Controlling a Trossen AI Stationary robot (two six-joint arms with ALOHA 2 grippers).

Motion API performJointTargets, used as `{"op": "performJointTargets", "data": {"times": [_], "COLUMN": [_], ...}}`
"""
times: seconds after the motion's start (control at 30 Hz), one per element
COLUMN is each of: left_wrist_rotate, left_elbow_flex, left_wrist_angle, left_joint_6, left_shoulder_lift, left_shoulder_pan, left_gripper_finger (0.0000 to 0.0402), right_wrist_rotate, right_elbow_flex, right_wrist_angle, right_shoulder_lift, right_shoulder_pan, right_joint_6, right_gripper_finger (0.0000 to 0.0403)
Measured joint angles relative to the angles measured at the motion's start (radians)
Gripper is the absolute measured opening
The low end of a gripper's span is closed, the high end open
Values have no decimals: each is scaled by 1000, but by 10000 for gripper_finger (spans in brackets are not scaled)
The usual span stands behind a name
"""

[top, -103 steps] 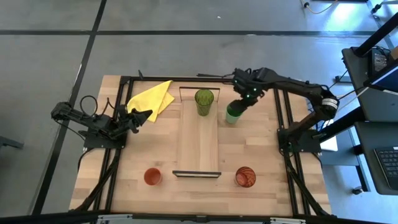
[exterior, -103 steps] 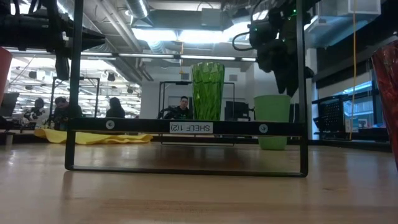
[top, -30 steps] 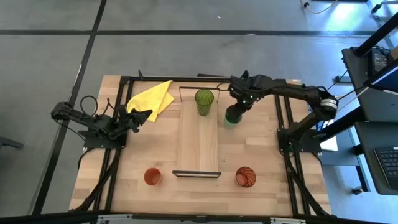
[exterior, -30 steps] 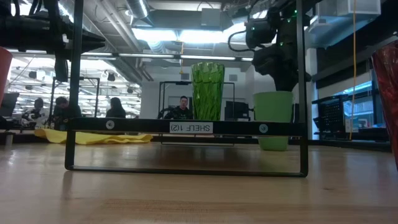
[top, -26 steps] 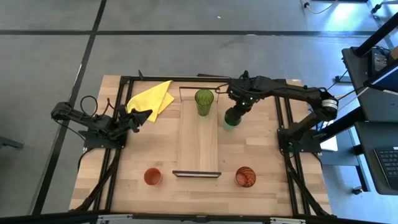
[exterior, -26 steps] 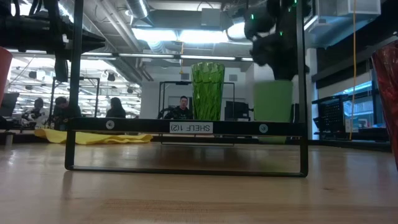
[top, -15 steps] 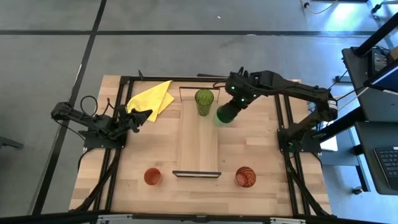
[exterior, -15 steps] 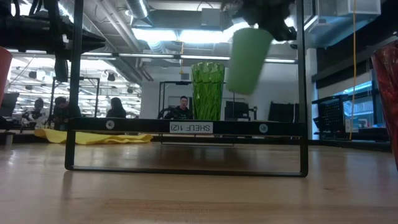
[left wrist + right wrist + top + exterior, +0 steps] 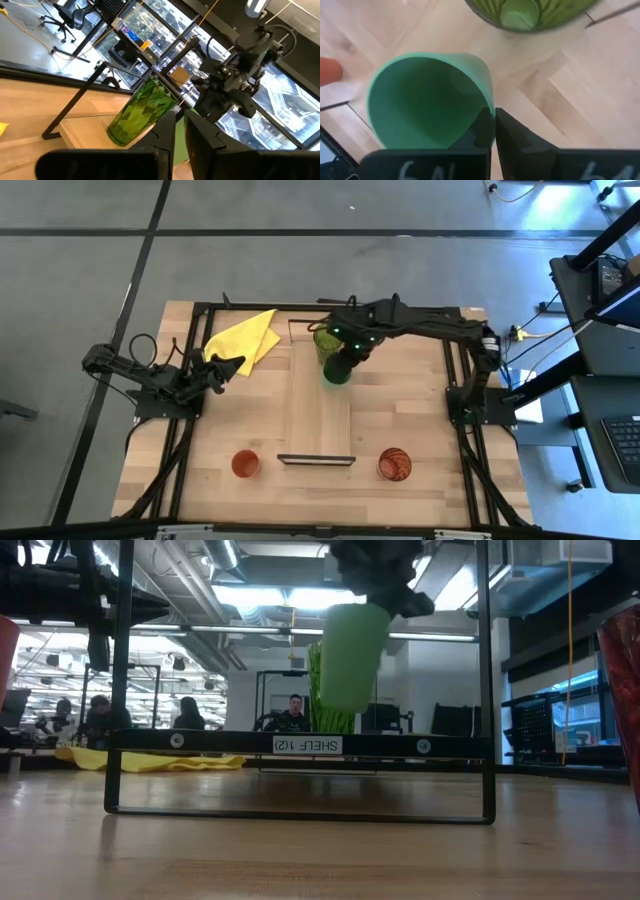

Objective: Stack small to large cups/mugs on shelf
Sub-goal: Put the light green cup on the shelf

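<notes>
Wooden tabletop (image 9: 400, 420), black-framed; office room behind. Shelf (image 9: 318, 405) bracket label: "SHELF 1(2)". My right gripper (image 9: 343, 352) pinches the bright green cup (image 9: 350, 657); left gripper (image 9: 232, 367) narrow, empty.

We see a yellow cloth (image 9: 244, 337) lying crumpled at the far left of the wooden counter (image 9: 430, 440); at counter level it shows as a flat yellow heap (image 9: 150, 760) on the left. Grey floor (image 9: 300, 260) surrounds the counter. Beyond the far edge, several people (image 9: 100, 715) sit in a lit room, one person (image 9: 294, 710) near the middle.
</notes>
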Motion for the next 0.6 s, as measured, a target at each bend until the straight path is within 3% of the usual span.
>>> {"op": "performJointTargets", "data": {"times": [0.2, 0.6], "left_wrist_rotate": [4, 5], "left_elbow_flex": [0, 0], "left_wrist_angle": [0, 0], "left_joint_6": [0, 25], "left_shoulder_lift": [0, 0], "left_shoulder_pan": [0, 0], "left_gripper_finger": [35, 35], "right_wrist_rotate": [0, 8], "right_elbow_flex": [53, 56], "right_wrist_angle": [5, 45], "right_shoulder_lift": [93, 119], "right_shoulder_pan": [-1, -22], "right_joint_6": [-8, 13], "right_gripper_finger": [10, 13]}}
